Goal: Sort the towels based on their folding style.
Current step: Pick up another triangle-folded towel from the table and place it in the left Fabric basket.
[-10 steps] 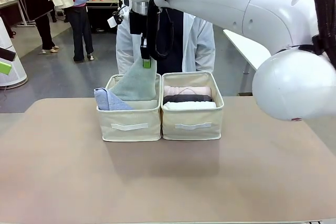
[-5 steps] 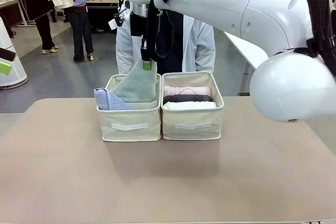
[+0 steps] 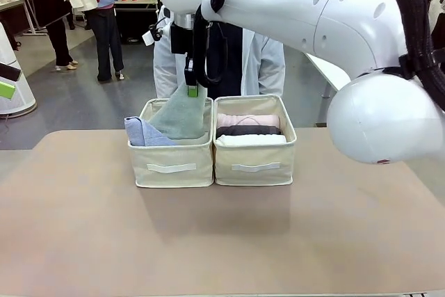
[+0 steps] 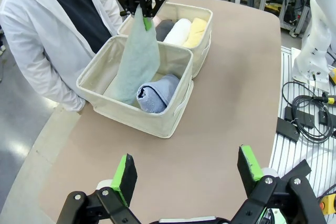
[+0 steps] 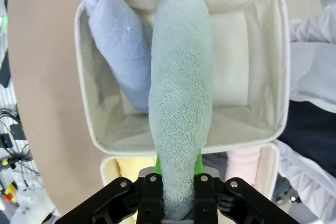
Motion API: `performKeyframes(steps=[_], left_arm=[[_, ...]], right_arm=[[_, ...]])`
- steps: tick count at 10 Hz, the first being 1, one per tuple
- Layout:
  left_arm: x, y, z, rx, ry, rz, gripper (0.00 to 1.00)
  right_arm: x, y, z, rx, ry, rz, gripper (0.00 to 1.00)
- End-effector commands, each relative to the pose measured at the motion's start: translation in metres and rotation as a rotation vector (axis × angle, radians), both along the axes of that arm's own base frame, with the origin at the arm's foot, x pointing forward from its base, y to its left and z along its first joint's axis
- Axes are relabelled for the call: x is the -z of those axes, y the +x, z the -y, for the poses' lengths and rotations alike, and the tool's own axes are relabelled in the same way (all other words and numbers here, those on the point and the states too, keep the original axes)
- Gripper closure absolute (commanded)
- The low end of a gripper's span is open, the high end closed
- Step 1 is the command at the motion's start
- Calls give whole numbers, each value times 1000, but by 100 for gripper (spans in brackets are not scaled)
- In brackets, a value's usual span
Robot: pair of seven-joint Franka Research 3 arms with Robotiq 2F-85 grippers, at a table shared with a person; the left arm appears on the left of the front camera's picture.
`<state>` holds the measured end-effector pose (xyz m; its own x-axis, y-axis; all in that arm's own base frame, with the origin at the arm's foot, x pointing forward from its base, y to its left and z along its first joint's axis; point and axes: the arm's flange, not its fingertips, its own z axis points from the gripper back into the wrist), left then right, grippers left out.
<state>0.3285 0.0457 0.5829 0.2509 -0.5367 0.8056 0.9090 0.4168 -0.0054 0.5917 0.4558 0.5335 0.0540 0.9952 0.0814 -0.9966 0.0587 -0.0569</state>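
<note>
My right gripper (image 3: 192, 89) is shut on the narrow tip of a grey-green cone-folded towel (image 3: 182, 114), which hangs upright with its wide end down inside the left cream bin (image 3: 170, 165). A light blue cone towel (image 3: 145, 133) leans in that bin's left corner. In the right wrist view the grey-green towel (image 5: 181, 103) runs up from my fingers over the bin, beside the light blue towel (image 5: 118, 45). The right bin (image 3: 254, 163) holds pink (image 3: 247, 120), charcoal (image 3: 248, 131) and white (image 3: 250, 140) rolls; a pale yellow roll (image 4: 197, 30) shows too. My left gripper (image 4: 186, 169) hovers open over bare table.
A person in a white coat (image 3: 268, 60) stands right behind the bins at the far edge. My right arm's large white links (image 3: 375, 102) hang over the table's right side. The tan tabletop (image 3: 222, 241) in front of the bins is bare. Cables (image 4: 307, 119) lie off the table's edge.
My right gripper has come down a little, lowering the grey-green towel deeper into the left bin. The left gripper stays open and still.
</note>
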Motion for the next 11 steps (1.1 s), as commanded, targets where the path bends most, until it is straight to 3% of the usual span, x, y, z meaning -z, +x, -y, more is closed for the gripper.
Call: performKeyframes(steps=[1,11], left_arm=[[0,0,-1,6,-8,2,0],[0,0,-1,6,-8,2,0]], right_arm=[[6,5,-7,-35,-7,59,79],[53,19,-2,-59,-89,-18,79]])
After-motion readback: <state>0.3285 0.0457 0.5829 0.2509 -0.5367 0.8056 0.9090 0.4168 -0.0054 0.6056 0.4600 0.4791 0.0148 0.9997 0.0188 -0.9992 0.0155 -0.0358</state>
